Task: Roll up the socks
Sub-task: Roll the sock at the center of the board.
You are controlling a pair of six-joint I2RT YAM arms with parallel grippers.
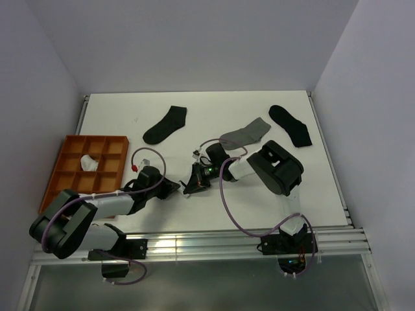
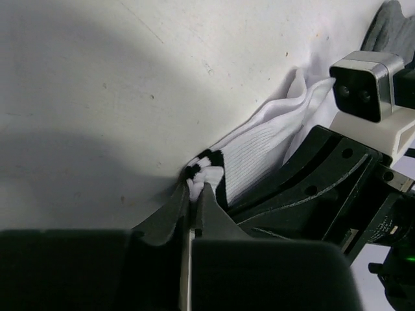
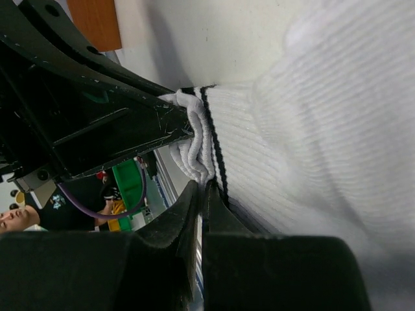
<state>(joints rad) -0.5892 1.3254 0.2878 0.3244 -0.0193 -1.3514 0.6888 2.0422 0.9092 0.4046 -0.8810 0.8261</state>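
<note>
The striped white sock lies near-middle on the surface, between my arms. My left tool pinches its black-banded cuff. My right tool, pressed together, bears against that same cuff, probably steadying it for rolling.

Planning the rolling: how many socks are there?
5: two black socks and a grey flat at the back, a white bundle in the tray, a striped one pinched by left gripper and right gripper; more may hide.
</note>
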